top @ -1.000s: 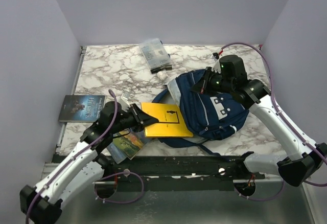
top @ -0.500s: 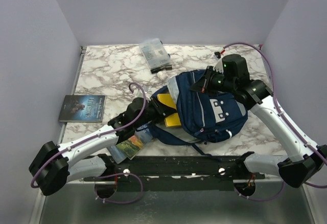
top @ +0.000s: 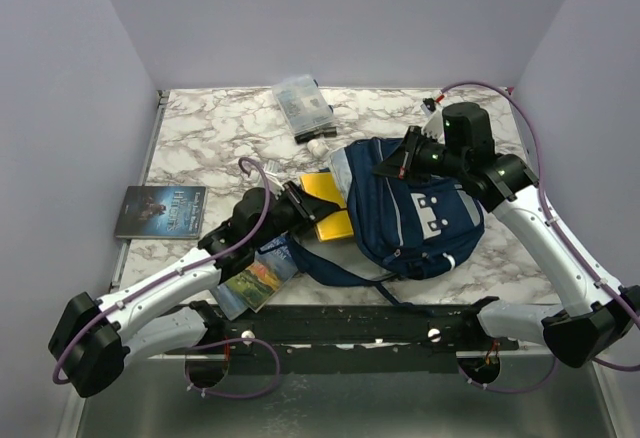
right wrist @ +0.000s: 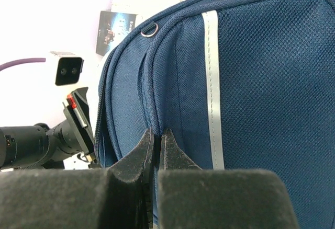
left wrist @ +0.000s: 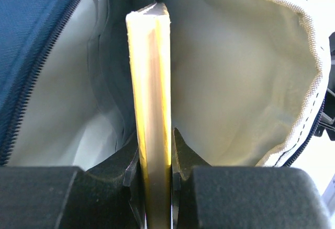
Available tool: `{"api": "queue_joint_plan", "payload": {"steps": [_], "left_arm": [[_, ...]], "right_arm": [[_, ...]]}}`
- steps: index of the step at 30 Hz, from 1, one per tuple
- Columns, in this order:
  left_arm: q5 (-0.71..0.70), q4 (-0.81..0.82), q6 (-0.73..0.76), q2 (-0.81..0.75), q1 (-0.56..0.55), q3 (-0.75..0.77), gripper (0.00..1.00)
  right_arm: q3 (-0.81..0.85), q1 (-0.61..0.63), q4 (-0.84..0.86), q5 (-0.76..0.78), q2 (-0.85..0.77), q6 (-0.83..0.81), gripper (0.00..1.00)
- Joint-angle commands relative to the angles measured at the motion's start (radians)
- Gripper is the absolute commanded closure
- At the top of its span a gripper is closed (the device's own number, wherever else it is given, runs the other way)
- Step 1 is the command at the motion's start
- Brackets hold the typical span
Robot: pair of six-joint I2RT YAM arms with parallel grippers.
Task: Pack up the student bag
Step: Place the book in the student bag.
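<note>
- Centre right of the top view: the bag lies on the table, mouth facing left.
- My left gripper clamps a yellow book, its far end between the bag's pale inner walls.
- My right gripper pinches the bag's blue fabric, jaws nearly together.

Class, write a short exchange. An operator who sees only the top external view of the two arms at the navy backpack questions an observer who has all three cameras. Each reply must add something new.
Operator: How far is the yellow book into the student bag?
Observer: Its leading edge is inside the open mouth, between walls of pale lining.
Operator: What is the right gripper gripping?
Observer: It pinches a fold of navy fabric just left of the grey stripe.
</note>
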Motion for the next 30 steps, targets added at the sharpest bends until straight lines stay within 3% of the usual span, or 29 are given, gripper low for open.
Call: {"api": "queue_joint_plan", "payload": {"steps": [1,4,8,14,16,18,21,24,30], "left_arm": [[0.079,0.156,-0.013,0.034,-0.009,0.095,1.00],[0.066,0.275,-0.053,0.157,-0.052,0.105,1.00],[-0.106,0.403,-0.061,0.329,-0.131,0.129,1.00],[-0.265,0.414,-0.072,0.549,-0.196,0.238,0.98],[-0.270,0.390,-0.065,0.584,-0.188,0.245,0.83],[-0.224,0.369,-0.086,0.610,-0.172,0.246,0.58],[-0.174,0.252,-0.082,0.603,-0.167,0.274,0.41],[-0.136,0.107,-0.070,0.558,-0.165,0.296,0.13],[-0.065,-0.219,-0.015,0.492,-0.143,0.399,0.12]], "right_arm": [[0.024,-0.011,0.152,-0.118,-0.017,0.018,1.00],[0.026,-0.016,0.160,-0.125,-0.014,0.027,1.00],[0.001,-0.024,0.188,-0.149,-0.017,0.045,1.00],[-0.026,-0.036,0.198,-0.145,-0.020,0.047,1.00],[-0.035,-0.040,0.197,-0.142,-0.019,0.040,1.00],[-0.047,-0.045,0.198,-0.146,-0.020,0.036,1.00],[-0.060,-0.062,0.206,-0.158,-0.025,0.037,1.00],[-0.061,-0.080,0.203,-0.164,-0.032,0.030,1.00],[-0.081,-0.111,0.200,-0.177,-0.040,0.022,1.00]]}}
